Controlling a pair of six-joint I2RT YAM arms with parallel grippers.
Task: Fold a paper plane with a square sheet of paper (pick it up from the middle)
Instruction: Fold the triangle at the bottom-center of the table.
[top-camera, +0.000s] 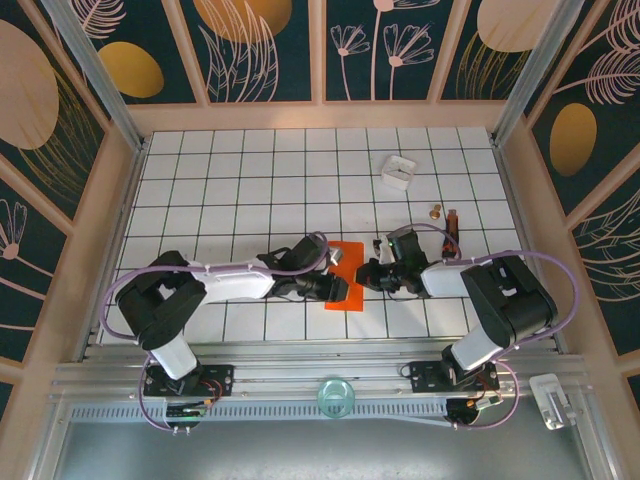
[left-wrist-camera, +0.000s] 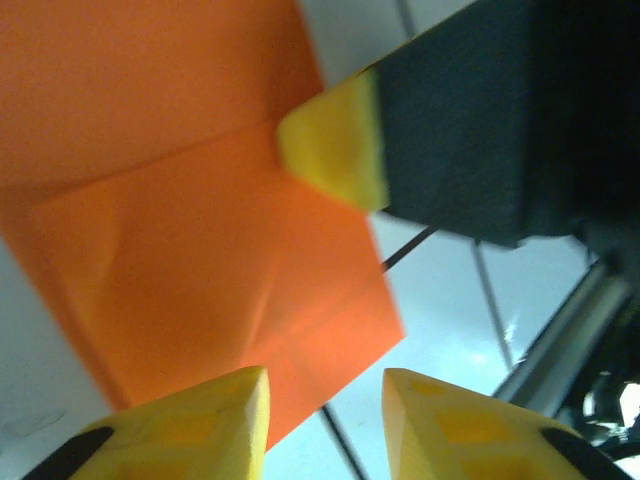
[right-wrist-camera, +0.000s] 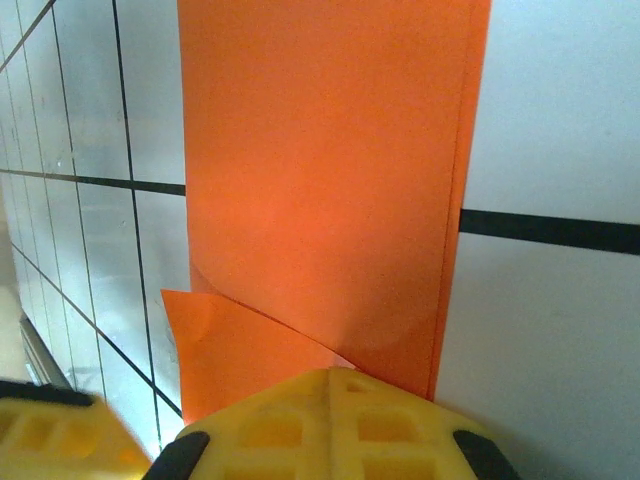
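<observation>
Step in hand, as you can judge it: an early fold, well short of a plane. The paper (top-camera: 345, 272) lies flat on the desk (top-camera: 250, 180), near its front middle, between the two claws. It is already doubled. The right wrist view shows a second edge just inside the paper's right border and a small flap (right-wrist-camera: 235, 350) at the near corner. The left wrist view shows one creased layer lying on another.

Right claw (right-wrist-camera: 335, 400): fingers together, nothing visibly between them. It sits at the paper's right edge. From the left wrist view its tip (left-wrist-camera: 335, 145) lies on the step between the layers, so you appear to be pinning the fold. Contact looks likely, but you cannot confirm pressure.

Left claw (left-wrist-camera: 325, 405): fingers apart with a clear gap, holding nothing. One finger (left-wrist-camera: 200, 425) overlaps the paper's corner, and the desk shows through the gap.

Next move, judged: hold the right tip down as anchor. Bring the left claw to a free edge or the loose flap, close on a single layer and carry it over to the crease. Thin paper will slide or buckle if the anchor lifts. Grabbing both layers would undo the fold. The white box (top-camera: 397, 170) sits well apart on the far side.
</observation>
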